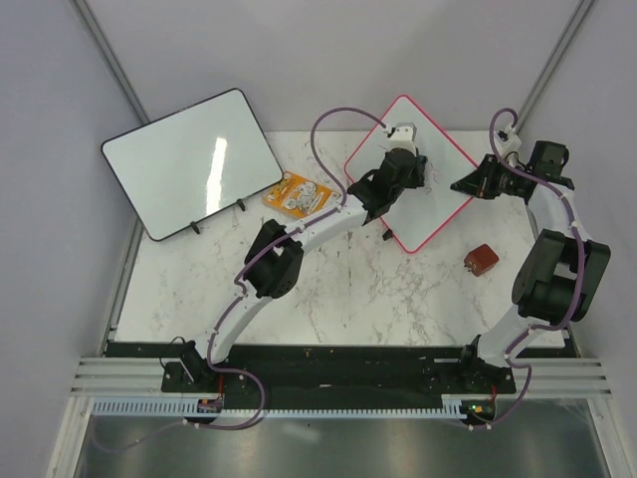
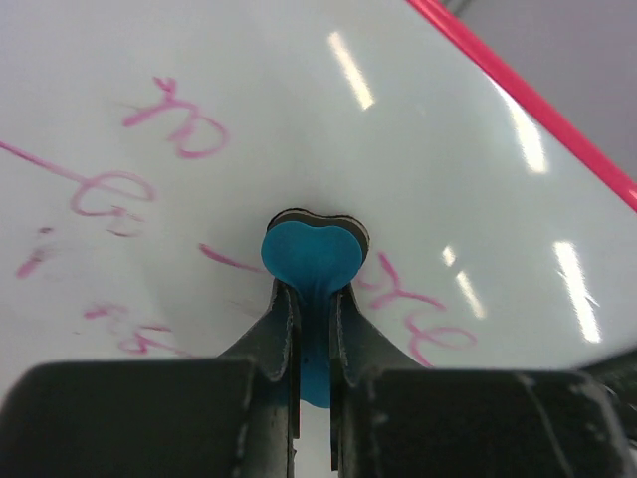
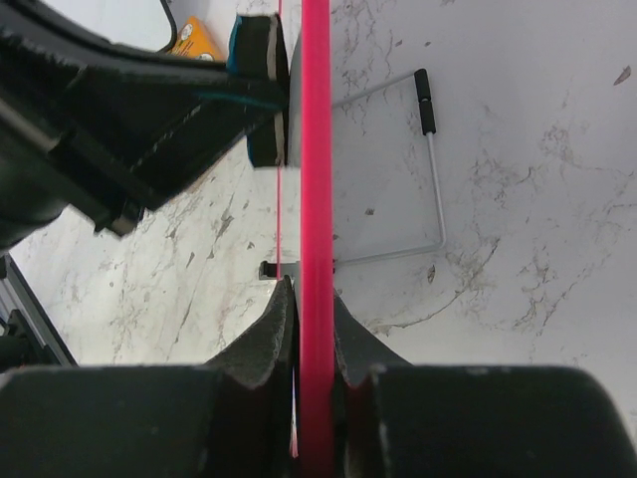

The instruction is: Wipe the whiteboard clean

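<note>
The pink-framed whiteboard [image 1: 438, 199] stands tilted at the back centre, with pink handwriting [image 2: 189, 134] on its face. My left gripper [image 1: 395, 179] is shut on a blue heart-shaped eraser [image 2: 311, 254], which is pressed against the board among the writing. My right gripper [image 1: 468, 185] is shut on the board's pink frame [image 3: 316, 199] at its right edge. The right wrist view shows the board edge-on, with the eraser [image 3: 257, 60] and the left gripper on its left side.
A larger black-framed whiteboard [image 1: 189, 161] stands at the back left. An orange packet [image 1: 299, 194] lies beside it. A small brown-red block [image 1: 482, 259] lies on the marble table [image 1: 338, 289] at the right. The board's wire stand [image 3: 433, 169] rests behind it.
</note>
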Action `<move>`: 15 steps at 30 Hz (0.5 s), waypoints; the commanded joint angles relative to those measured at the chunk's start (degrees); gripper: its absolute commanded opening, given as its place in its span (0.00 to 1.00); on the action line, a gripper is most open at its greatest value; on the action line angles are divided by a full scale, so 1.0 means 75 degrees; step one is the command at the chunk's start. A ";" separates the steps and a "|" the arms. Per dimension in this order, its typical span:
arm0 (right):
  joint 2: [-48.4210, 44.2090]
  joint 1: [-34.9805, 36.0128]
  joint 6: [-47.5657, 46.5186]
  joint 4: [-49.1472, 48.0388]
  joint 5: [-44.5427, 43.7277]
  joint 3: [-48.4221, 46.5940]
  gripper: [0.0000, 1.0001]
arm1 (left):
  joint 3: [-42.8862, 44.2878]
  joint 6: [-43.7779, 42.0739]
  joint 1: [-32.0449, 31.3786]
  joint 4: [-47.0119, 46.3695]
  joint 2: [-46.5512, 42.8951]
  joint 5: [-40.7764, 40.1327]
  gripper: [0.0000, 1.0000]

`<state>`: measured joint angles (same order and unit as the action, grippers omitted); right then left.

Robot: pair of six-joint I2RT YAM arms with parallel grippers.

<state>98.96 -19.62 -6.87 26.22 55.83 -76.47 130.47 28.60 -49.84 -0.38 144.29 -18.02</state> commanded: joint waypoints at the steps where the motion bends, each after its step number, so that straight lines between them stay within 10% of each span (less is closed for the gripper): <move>1: 0.0294 0.0740 -0.2341 0.0735 -0.0776 0.0235 0.00 | -0.0498 -0.0203 -0.1344 0.0110 0.0215 0.2273 0.02; 15: 0.0282 0.0764 -0.2388 0.0817 -0.0765 0.0211 0.00 | -0.0732 0.1892 0.0537 0.1024 0.0273 0.0399 0.02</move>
<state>99.33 -19.46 -7.46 26.70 55.66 -77.08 128.29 34.11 -52.73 -0.78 142.32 -17.15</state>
